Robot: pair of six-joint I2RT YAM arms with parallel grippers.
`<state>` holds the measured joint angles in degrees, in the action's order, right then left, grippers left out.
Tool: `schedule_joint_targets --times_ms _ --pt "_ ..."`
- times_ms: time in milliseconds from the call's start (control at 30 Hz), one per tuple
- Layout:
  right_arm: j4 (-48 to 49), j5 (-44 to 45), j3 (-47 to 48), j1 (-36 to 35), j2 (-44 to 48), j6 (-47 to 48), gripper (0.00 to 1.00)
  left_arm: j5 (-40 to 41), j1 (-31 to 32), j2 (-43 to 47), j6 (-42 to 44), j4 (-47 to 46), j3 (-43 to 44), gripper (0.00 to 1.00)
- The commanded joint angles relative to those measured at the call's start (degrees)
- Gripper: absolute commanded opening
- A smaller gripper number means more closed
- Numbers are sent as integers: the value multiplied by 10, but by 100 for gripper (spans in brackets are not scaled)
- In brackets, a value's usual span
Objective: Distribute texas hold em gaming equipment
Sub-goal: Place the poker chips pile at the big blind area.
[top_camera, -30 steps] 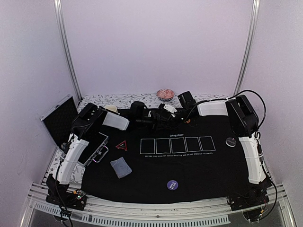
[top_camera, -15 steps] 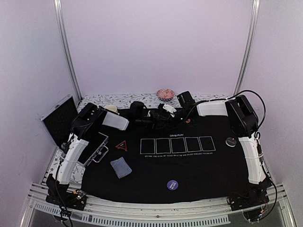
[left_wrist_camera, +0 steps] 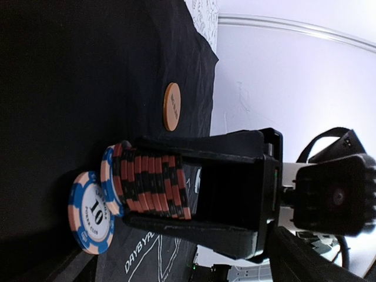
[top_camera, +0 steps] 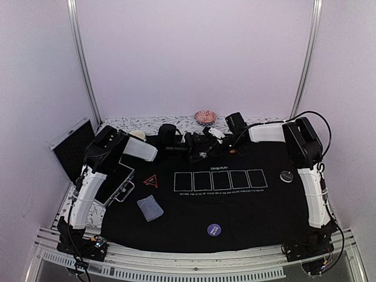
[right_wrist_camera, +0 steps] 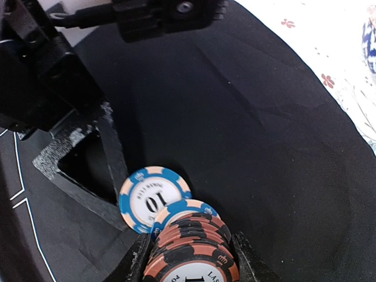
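Right claw (right_wrist_camera: 189,261) grips poker chips (right_wrist_camera: 188,241) stack | left claw (top_camera: 195,148) wide | one blue chip (right_wrist_camera: 154,198) just beside it | playing cards (top_camera: 150,208) undealt, distribution seems mostly ahead

Seen from above, the left gripper (top_camera: 192,150) and right gripper (top_camera: 202,143) meet at the far edge of the mat (top_camera: 247,211), too small and dark to tell fingers from chips. The left arm (top_camera: 138,151) hides part of the case (top_camera: 69,150) and most of the mug (top_camera: 138,134). The print (top_camera: 221,192) under the card boxes is too small to read.

In the left wrist view the right gripper's fingers (left_wrist_camera: 200,144) cover both sides of the chip stack (left_wrist_camera: 150,185) and interrupt the mat's lettering. The writing on the orange button (left_wrist_camera: 171,106) is blurred.

In the right wrist view the bottom edge cuts off the chip stack and both fingers. The stack overlaps the lone chip (right_wrist_camera: 150,200). A blue-and-white thing (right_wrist_camera: 372,35) at the right edge is cut off beyond telling.
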<state>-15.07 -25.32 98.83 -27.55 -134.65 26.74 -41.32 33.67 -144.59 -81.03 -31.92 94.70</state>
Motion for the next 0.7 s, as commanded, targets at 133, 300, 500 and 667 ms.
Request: schedule_joint_targets --times_ms 133,300,500,667 --pt "-10 20 -29 13 60 -9 2 43 -11 35 22 59 -52 98" --pt "-11 34 -68 21 102 -7 2 68 -12 56 69 113 -48 98" --pt "-22 47 -97 44 141 -16 2 96 -13 69 150 201 -8 98" --pt "-31 80 -132 81 175 -28 2 122 -14 68 226 296 50 98"
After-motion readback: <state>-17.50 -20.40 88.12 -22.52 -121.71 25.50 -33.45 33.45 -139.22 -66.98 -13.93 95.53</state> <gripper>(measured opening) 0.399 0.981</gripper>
